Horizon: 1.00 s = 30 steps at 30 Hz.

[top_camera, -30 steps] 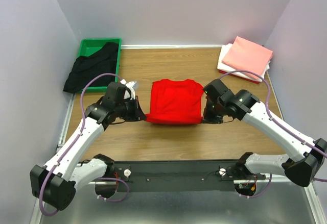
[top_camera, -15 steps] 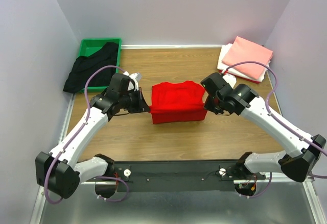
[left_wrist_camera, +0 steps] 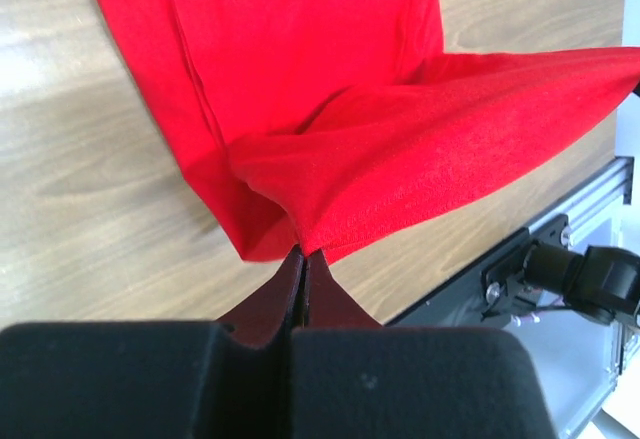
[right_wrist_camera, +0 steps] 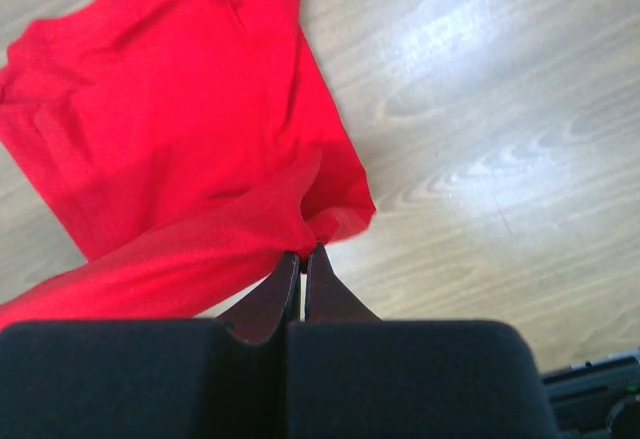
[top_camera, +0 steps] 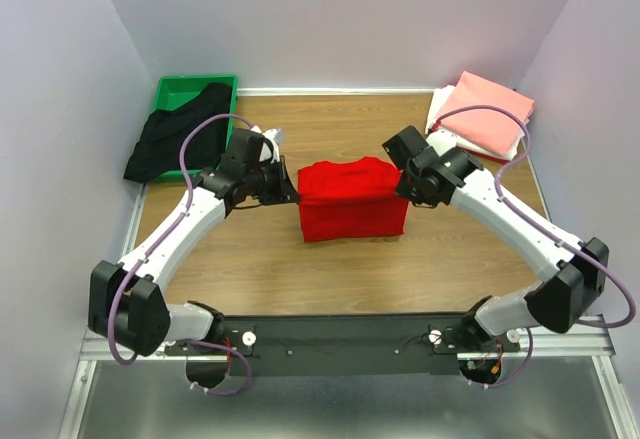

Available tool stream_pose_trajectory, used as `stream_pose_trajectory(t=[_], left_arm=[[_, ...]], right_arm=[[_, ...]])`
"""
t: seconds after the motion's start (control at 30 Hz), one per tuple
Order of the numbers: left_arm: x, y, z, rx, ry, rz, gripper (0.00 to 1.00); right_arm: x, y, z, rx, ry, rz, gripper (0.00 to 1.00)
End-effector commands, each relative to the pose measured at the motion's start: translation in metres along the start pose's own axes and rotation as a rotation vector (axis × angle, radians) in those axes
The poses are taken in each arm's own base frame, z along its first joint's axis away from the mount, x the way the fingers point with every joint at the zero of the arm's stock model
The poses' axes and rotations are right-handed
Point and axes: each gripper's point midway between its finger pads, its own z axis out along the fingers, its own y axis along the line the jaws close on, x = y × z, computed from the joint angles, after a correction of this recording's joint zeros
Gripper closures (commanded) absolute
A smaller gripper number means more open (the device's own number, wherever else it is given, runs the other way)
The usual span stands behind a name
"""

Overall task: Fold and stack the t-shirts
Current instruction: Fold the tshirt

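Top external: left hand (top_camera: 293,197) and right hand (top_camera: 403,191) pinch red t-shirt (top_camera: 350,207); black t-shirt (top_camera: 180,131) spills from green tray (top_camera: 190,83), seemingly onto table (top_camera: 300,271).

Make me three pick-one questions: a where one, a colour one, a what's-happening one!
1. Where is the black t-shirt? A) spilling out of the green tray B) on the floor C) on a chair
2. What colour tops the folded pile? A) blue B) salmon-pink C) yellow
3. The left gripper and right gripper are: A) open B) shut on the red t-shirt C) holding the tray
Answers: 1A, it hangs over the tray's edge; 2B, the pink t-shirt lies over the white t-shirt; 3B, both wrist views show red cloth pinched.
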Motion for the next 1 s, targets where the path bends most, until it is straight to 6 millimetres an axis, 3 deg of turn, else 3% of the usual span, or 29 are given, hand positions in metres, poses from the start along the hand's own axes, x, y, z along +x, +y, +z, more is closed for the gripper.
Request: stream_pose_trajectory(t=[0.0, 0.37, 0.6, 0.97], left_arm=[[-0.019, 0.013, 0.006, -0.036, -0.036, 0.028, 1.0], [-0.036, 0.034, 0.028, -0.052, -0.016, 0.036, 1.0], [-0.045, 0.059, 0.052, -0.068, 0.002, 0.006, 1.0], [-0.06, 0.075, 0.099, -0.023, 0.034, -0.042, 1.0]], right_arm=[[-0.035, -0.003, 0.011, 0.054, -0.103, -0.011, 0.99], [-0.063, 0.015, 0.049, 0.059, -0.101, -0.042, 1.0], [-0.065, 0.026, 0.081, 0.065, -0.065, -0.094, 1.0], [-0.07, 0.037, 0.134, 0.081, -0.029, -0.158, 1.0]])
